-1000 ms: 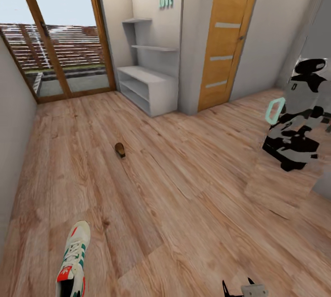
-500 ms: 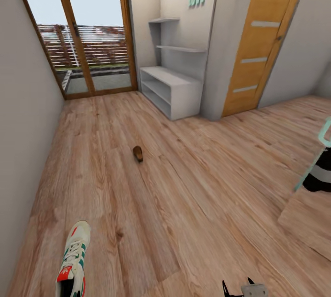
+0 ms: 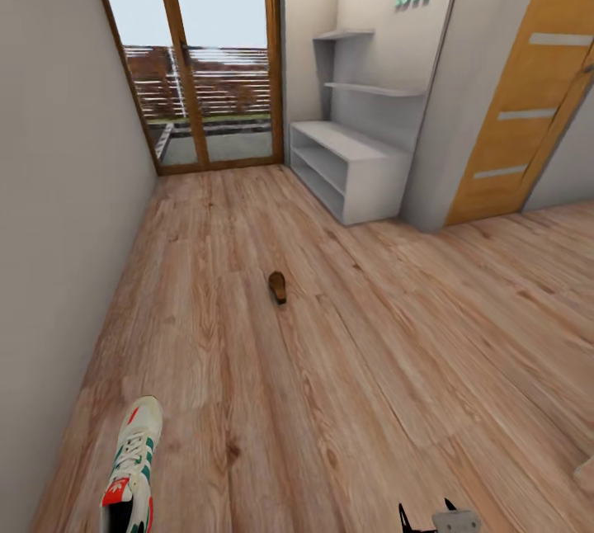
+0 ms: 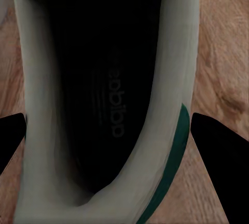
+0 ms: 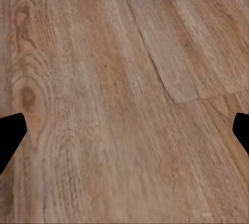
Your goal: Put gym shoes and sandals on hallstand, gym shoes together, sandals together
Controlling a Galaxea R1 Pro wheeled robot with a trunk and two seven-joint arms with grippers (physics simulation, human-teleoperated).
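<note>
Camera swung left; left fingers (image 4: 13, 135) straddle gym shoe (image 4: 111, 99).

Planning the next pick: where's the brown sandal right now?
In the head view, the small brown sandal lies alone mid-corridor on the light brown wood-plank floor, nearer the camera than the pale grey-white hallstand by the right wall.

A light brown wood-plank laminate floor (image 3: 371, 368) with visible grain and knots is seen; one small brown open sandal (image 3: 278, 286) is laid on it mid-corridor.
</note>
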